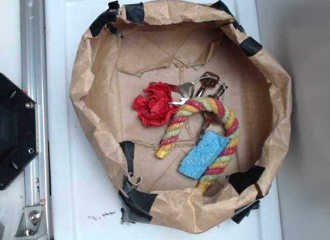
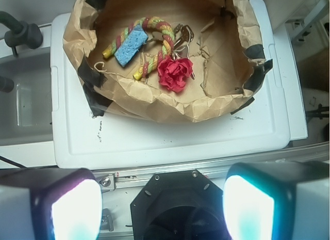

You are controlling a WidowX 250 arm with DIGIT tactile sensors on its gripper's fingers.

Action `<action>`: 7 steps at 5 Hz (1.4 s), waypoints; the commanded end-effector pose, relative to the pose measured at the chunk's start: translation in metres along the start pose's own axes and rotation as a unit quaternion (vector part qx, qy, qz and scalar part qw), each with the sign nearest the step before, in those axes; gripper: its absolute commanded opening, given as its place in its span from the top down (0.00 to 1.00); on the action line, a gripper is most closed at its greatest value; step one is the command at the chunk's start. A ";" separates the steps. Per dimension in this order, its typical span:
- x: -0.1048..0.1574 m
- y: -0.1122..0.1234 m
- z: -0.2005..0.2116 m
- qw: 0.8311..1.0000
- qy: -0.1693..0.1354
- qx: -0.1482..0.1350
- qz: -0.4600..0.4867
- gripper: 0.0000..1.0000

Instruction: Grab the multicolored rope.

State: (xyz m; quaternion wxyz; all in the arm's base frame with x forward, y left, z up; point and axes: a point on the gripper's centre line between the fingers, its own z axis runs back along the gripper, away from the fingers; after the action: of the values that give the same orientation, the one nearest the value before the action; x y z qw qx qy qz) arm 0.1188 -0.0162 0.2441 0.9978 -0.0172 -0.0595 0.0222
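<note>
item: multicolored rope (image 1: 225, 127). we log it inside the brown paper bowl (image 1: 93, 69), which covers most of the white worktop (image 1: 67, 198). the rope lies flat in an arch on the bowl floor toward the worktop's right edge in the exterior view, one yellow end pointing to the near edge, the other lying open near the bowl wall. we judge it loose and free to lift.

item: blue sponge (image 1: 204, 155). it rests across the right leg of the arch, touching it, so that leg is the poorer place to grip.

item: red fabric flower (image 1: 155, 104). just beside the left leg, near the crown; a close neighbour to avoid.

item: metal keys (image 1: 209, 85). bunched at the crown of the arch; how they link to the rope is hard to make out.

item: gripper (image 2: 162, 206). in the wrist view its two fingers (image 2: 72, 209) stand spread wide with nothing between them, hanging off the worktop's edge, well apart from the rope. the exterior view does not show it.

hidden: black tape (image 1: 139, 201) patches the bowl; its rim cuts off part of the floor.
</note>
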 end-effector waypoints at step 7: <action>0.179 0.013 -0.200 0.964 0.007 0.081 -0.255 0.00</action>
State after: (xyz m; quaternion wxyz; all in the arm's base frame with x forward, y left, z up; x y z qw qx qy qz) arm 0.3110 0.0017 0.0520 0.9706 0.0741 -0.0269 -0.2276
